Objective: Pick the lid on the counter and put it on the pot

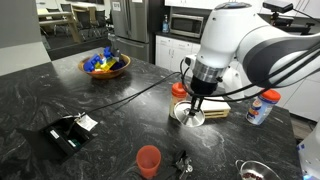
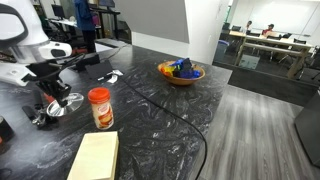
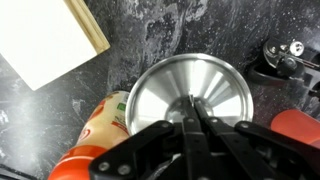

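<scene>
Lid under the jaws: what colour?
The lid is plain shiny silver; the wrist view shows it best.

Even indoor light, sheen on the black counter (image 1: 110,120) and lid (image 3: 160,85), soft low-resolution frames.

The dark marbled tabletop (image 1: 40,90) carries a wooden bowl (image 1: 105,66) with coloured items. A red cup (image 1: 148,160) stands well apart from it. A spice jar (image 2: 100,107) with an orange cap stands near a pale wooden board (image 2: 95,157). A black cable (image 2: 170,110) lies across the tabletop.
</scene>
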`<state>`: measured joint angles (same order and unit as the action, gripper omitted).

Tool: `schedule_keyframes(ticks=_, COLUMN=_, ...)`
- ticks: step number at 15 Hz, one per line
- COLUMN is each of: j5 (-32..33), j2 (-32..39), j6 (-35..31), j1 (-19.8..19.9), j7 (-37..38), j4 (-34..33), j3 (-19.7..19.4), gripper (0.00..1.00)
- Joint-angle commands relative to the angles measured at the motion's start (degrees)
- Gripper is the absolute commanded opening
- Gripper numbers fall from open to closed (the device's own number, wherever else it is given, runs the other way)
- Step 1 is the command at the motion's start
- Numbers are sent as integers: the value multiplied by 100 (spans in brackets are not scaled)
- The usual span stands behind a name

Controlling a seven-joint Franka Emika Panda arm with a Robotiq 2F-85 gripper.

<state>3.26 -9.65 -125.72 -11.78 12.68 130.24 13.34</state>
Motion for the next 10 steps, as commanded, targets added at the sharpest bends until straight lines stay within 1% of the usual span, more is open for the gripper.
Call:
schedule_keyframes(ticks=1, j5=4, j2=-658, j6=341, j1=-52, j7=109, j4=409, j3=91, gripper=1)
schedule_keyframes(ticks=5, j5=52, j2=-1269, j6=819, j1=-104, j7=81, j4=762, j3=187, gripper=1)
schedule_keyframes(ticks=7, j5=-7, j2=-1518, j6=997, j1=-186, j7=-104, j4=951, j3=201, gripper=1)
schedule_keyframes(ticks=10, j5=-110, j2=-1812, j6=990, j1=-475, j7=-649, j4=1228, j3=203, gripper=1)
